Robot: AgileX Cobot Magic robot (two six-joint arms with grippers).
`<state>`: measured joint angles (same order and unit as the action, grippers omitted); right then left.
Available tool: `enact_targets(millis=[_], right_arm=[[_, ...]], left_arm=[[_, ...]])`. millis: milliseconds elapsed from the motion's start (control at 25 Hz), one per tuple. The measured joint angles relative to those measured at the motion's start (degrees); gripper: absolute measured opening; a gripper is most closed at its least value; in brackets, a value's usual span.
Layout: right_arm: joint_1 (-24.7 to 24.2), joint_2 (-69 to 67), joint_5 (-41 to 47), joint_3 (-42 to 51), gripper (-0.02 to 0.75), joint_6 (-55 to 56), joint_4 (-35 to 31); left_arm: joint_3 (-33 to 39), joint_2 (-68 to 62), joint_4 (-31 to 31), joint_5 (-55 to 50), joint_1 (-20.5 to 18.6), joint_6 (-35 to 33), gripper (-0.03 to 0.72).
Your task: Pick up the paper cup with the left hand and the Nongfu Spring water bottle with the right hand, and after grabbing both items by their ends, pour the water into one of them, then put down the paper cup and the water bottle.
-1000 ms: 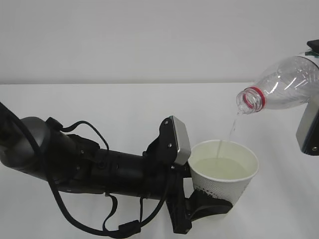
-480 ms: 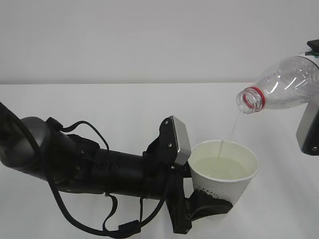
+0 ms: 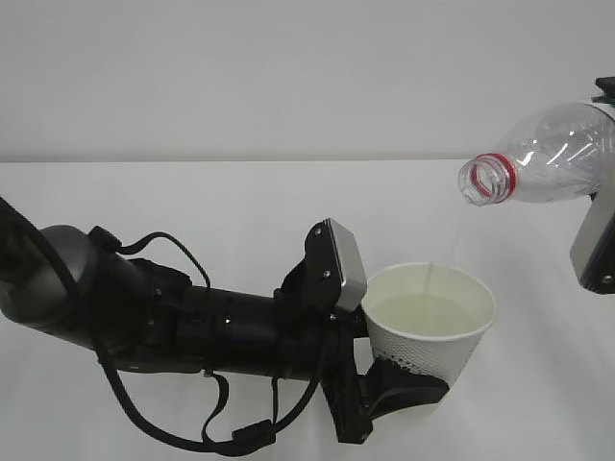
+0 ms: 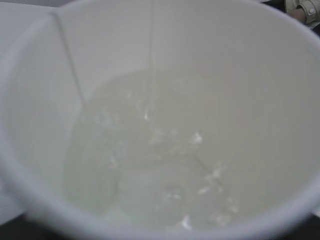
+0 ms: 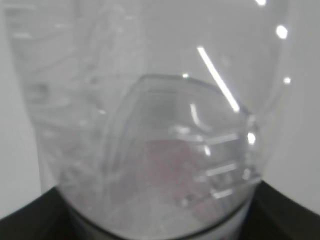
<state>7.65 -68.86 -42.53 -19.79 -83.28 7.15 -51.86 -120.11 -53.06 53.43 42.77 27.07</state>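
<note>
The left end effector [image 3: 408, 389] pinches the paper cup [image 3: 432, 322] by its bottom, keeping the top free. Above the cup, the right end effector [image 3: 601, 240] grips the tipped Nongfu Spring water bottle [image 3: 543, 158], so the water [image 3: 428, 312] trickles in.

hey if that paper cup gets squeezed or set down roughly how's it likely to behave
The paper cup looks thin-walled, so it would probably buckle if squeezed. Water fills much of it, so likely bottom-heavy yet prone to slosh. The left gripper holds it low.
</note>
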Motion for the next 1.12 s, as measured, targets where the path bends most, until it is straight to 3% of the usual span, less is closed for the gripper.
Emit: enact_targets(millis=[520, 1120], right_arm=[[0.0, 0.0, 0.0, 0.0, 0.514, 13.2, -0.2], [0.0, 0.0, 0.0, 0.0, 0.514, 39.1, -0.3]], left_arm=[[0.0, 0.0, 0.6, 0.0, 0.0, 0.0, 0.501], [0.0, 0.0, 12.1, -0.1, 0.0, 0.0, 0.501]])
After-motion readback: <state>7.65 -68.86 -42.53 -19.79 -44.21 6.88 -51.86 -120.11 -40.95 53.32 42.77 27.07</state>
